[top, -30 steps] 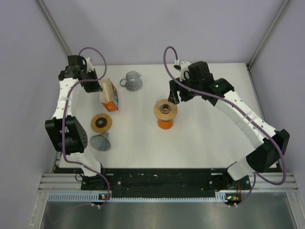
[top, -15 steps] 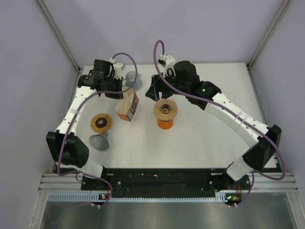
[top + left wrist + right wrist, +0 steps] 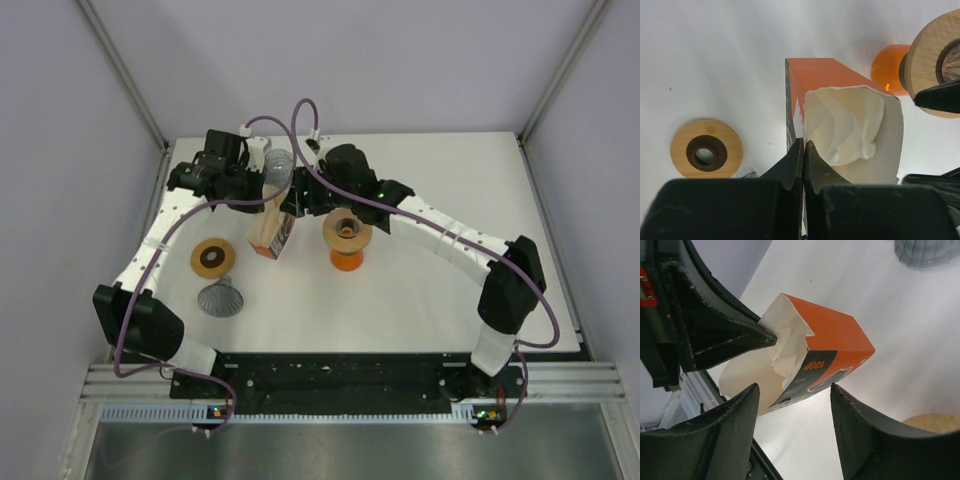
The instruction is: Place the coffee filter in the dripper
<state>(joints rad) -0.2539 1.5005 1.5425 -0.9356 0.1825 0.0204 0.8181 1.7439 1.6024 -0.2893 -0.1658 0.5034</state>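
White paper coffee filters (image 3: 845, 125) may bunch if the wide-spread right gripper (image 3: 794, 386) closes inside the orange cardboard box (image 3: 820, 75) clamped by the left gripper (image 3: 803, 144).

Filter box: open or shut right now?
Open. In the left wrist view the filter box has its top folded back and white filters sit inside; the left gripper pinches its edge.

Over the last 1 s the left gripper (image 3: 258, 190) hauled the filter box (image 3: 272, 228) from the table's left side in toward the middle, close to the orange stand (image 3: 347, 240). The right gripper (image 3: 297, 198) swung left too, and its spread jaws now sit right at the box's open top.
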